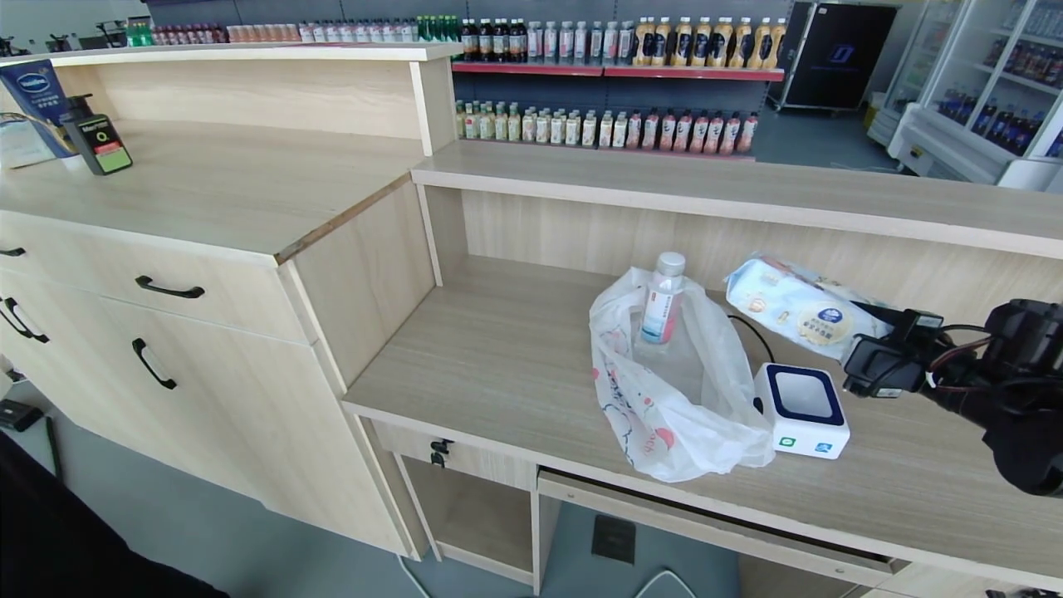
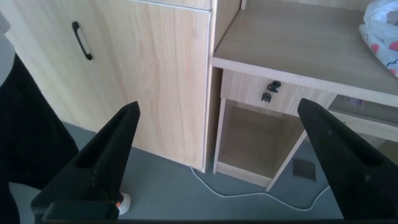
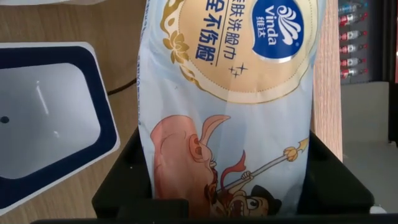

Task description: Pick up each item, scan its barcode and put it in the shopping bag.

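My right gripper [image 1: 872,345] is shut on a pale blue pack of wet wipes [image 1: 789,306], held above the lower counter, just behind and right of the white barcode scanner [image 1: 801,409]. In the right wrist view the pack [image 3: 230,106] sits between the black fingers [image 3: 134,177], with the scanner [image 3: 43,118] beside it. A white plastic shopping bag [image 1: 664,407] lies left of the scanner, and a clear bottle [image 1: 663,299] stands upright in it. My left gripper [image 2: 217,155] hangs open and holds nothing, raised in front of the cabinets; the bag's edge [image 2: 380,25] shows on the counter.
The lower counter [image 1: 498,357] has a raised ledge [image 1: 664,187] behind it and a taller cabinet [image 1: 208,199] to its left carrying a black pump bottle. A black cable [image 1: 751,332] runs behind the scanner. Bottle shelves [image 1: 606,124] stand beyond.
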You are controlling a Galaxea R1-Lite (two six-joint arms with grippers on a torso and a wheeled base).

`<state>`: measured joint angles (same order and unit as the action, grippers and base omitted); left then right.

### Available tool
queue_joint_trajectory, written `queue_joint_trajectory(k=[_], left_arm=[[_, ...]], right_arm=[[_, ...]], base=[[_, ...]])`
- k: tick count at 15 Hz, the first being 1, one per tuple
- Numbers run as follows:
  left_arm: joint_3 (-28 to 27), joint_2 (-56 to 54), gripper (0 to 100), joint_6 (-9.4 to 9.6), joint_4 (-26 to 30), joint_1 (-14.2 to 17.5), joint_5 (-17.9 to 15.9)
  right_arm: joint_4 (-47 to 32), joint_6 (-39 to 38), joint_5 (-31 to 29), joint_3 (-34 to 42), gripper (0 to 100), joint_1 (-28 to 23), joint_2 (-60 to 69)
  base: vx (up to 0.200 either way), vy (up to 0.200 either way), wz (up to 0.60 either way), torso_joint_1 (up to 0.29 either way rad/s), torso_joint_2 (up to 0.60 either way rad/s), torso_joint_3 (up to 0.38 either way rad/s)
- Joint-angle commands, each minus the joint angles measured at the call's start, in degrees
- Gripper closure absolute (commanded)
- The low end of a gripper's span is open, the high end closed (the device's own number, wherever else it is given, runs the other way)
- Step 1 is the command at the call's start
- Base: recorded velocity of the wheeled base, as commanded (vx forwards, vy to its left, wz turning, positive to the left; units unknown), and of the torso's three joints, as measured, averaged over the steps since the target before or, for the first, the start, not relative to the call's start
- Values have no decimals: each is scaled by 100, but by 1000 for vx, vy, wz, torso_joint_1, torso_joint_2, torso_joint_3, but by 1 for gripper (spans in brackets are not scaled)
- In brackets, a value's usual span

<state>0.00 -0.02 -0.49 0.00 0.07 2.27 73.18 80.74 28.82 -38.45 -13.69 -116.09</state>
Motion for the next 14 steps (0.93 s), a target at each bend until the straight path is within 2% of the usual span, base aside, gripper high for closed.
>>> queue_joint_trajectory(k=[1, 4, 9, 14], left_arm=[[0, 2, 0, -4, 0, 1, 2], [0, 2, 0, -4, 0, 1, 2], [0, 2, 0, -4, 0, 1, 2], [0, 2, 0, -4, 0, 1, 2]], right_arm=[[135, 30, 1, -5, 100, -2, -186], [460, 232, 203, -5, 100, -125, -291], [416, 944, 748, 30, 100, -424, -344], [469, 996, 818, -75, 100, -442, -599]], base=[[0, 0, 0, 0, 0, 0], [0, 0, 0, 0, 0, 0], [0, 0, 0, 0, 0, 0], [0, 0, 0, 0, 0, 0]])
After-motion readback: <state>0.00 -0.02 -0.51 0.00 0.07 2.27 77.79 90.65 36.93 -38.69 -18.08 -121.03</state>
